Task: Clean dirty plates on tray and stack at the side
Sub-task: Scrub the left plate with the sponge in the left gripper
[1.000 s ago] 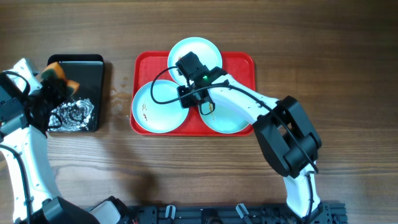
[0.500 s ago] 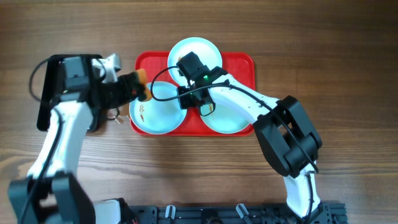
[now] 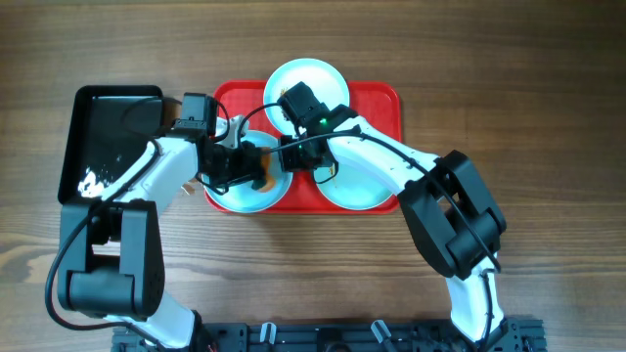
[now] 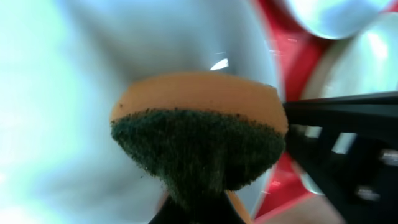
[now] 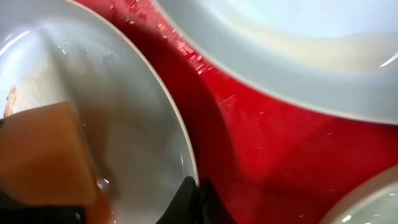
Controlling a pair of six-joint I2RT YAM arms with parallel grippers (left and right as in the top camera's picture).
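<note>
Three pale plates lie on the red tray (image 3: 381,98): a far plate (image 3: 305,80), a left plate (image 3: 235,188) and a right plate (image 3: 360,188). My left gripper (image 3: 249,164) is shut on an orange sponge (image 3: 262,168) with a dark green scouring face (image 4: 199,149) and holds it on the left plate (image 4: 56,93). My right gripper (image 3: 291,159) is shut on that plate's right rim, its jaws (image 5: 198,190) pinching the edge (image 5: 180,134). The sponge shows orange in the right wrist view (image 5: 46,152). A brown dirt smear on the left plate shows beside the sponge.
A black tray (image 3: 108,112) stands to the left of the red tray with a bit of crumpled foil (image 3: 91,182) in its near corner. The far plate (image 5: 298,43) and bare red tray floor (image 5: 249,130) lie just beyond my right jaws. Wood table (image 3: 548,117) surrounds.
My left arm has swung right from the black tray, carrying the sponge onto the left plate. My right gripper has stayed on the plate's rim.
</note>
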